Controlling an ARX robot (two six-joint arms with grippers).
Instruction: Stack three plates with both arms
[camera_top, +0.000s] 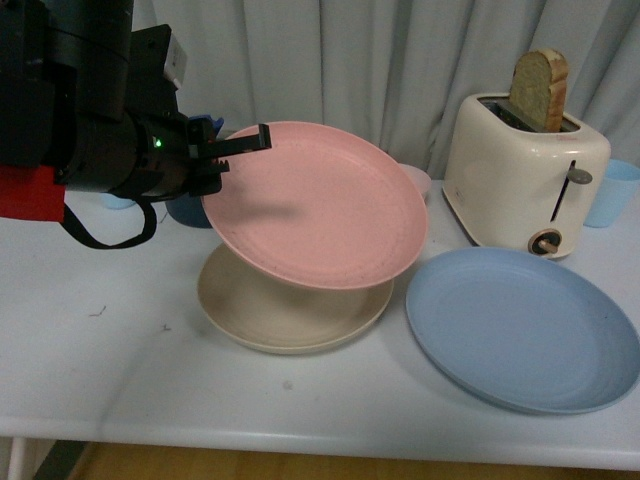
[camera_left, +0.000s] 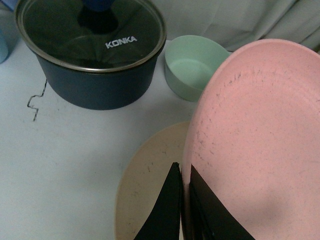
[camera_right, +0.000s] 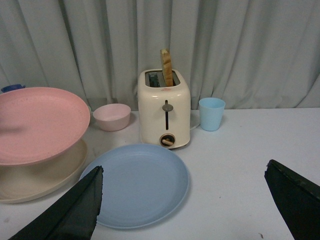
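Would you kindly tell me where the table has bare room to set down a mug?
Bare table left of the beige plate, and beside the blue plate in front of the blue cup. Crowded behind: pot, green bowl, pink bowl, toaster.

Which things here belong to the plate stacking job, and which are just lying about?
Job: beige plate, blue plate, pink plate, left tool gripping its rim.
Lying about: toaster with bread, lidded pot, green bowl, pink bowl, blue cup.

Front cam looks down across the table (camera_top: 120, 370), toaster (camera_top: 520, 180) at 2 o'clock. Left wrist cam's right up on the pink plate (camera_left: 260, 140), looking down. Right wrist looks level, farther back; all share that plate.
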